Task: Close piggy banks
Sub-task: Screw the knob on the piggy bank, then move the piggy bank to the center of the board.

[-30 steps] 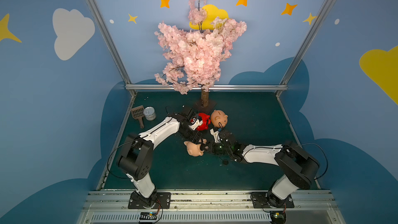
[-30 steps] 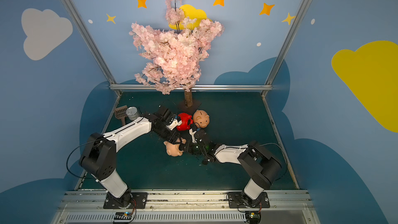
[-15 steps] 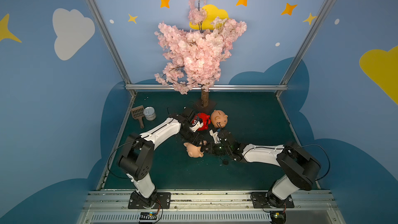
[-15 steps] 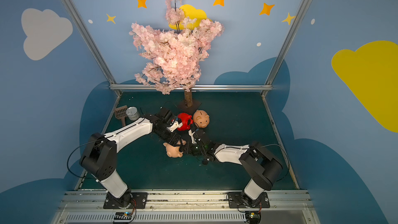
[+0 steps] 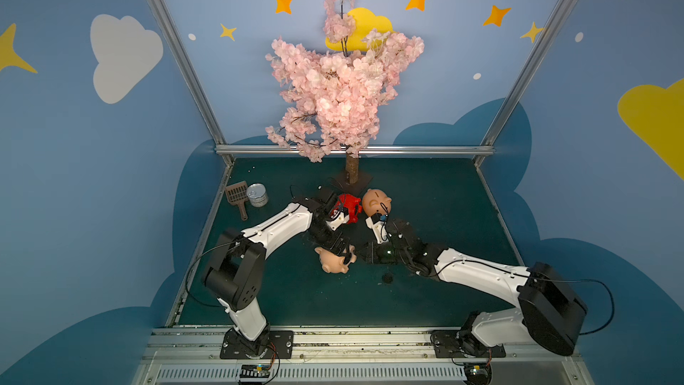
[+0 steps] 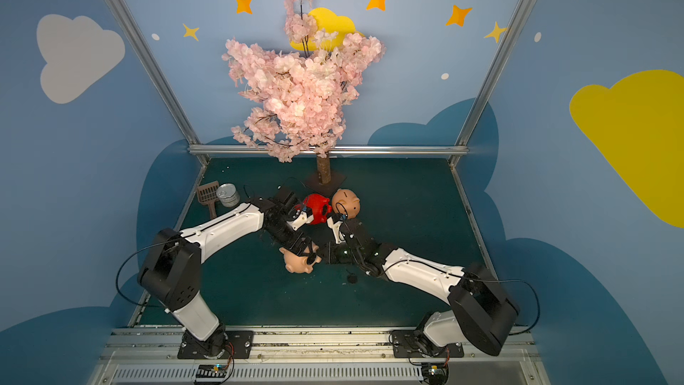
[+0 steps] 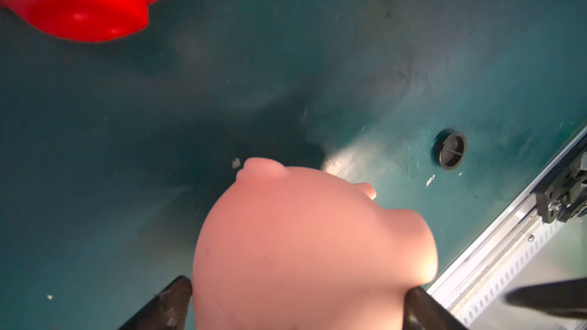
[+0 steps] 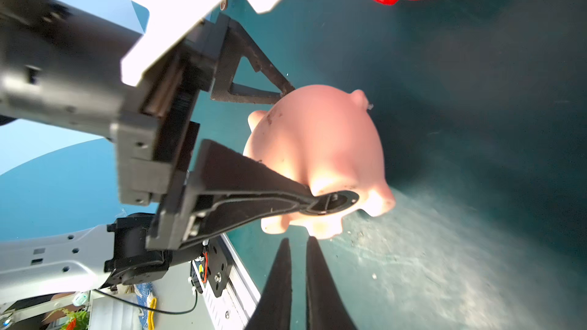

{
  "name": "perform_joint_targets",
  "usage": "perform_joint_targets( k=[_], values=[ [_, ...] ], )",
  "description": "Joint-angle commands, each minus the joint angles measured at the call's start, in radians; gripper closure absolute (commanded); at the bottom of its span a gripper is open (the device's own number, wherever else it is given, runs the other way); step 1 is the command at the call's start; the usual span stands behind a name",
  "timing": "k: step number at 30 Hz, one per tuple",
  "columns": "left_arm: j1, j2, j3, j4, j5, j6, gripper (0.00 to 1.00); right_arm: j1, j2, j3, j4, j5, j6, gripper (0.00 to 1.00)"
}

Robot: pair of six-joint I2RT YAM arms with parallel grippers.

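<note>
The lying pink pig [image 5: 335, 261] rests on its side near the middle of the green worktop [image 5: 425, 194], at the same spot as one second ago. The left hand [image 5: 338, 251] stays over it. Its fingers [image 8: 254, 182] press on both sides of the body, gripping it. In the left wrist view no gap shows between the fingers and the pig.

The right hand [image 8: 298, 239] is almost clenched, with only a slit between its fingers, and it grasps nothing. Its tips are just beside the feet of the lying pig. Compared with the earlier pictures, the right arm has drawn back a little toward the right near corner of the worktop.

The red pig [image 5: 348, 203] and the standing pink pig [image 5: 375, 200] remain side by side toward the far edge, in front of the tree [image 5: 344, 98]. The black cap [image 5: 387, 278] lies alone on the worktop, not moved, near the right hand on the side of the near edge.
</note>
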Motion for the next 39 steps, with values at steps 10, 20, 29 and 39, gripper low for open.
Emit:
perform_joint_targets(
  k=[10,20,29,39],
  values=[
    [-0.071,0.003,0.023,-0.087,-0.139,0.055,0.01,-0.090,-0.235,-0.045,-0.144,0.121,-0.159,0.85],
    [-0.046,0.075,0.093,-0.133,-0.288,0.046,0.07,-0.161,-0.238,-0.051,-0.122,0.103,-0.158,0.83],
    [0.055,0.139,0.163,-0.128,-0.345,-0.005,0.10,-0.185,-0.211,-0.040,-0.099,0.066,-0.145,0.83],
    [0.163,0.292,0.326,-0.062,-0.414,-0.066,0.11,-0.205,-0.221,-0.038,-0.106,0.050,-0.136,0.83]
  ],
)
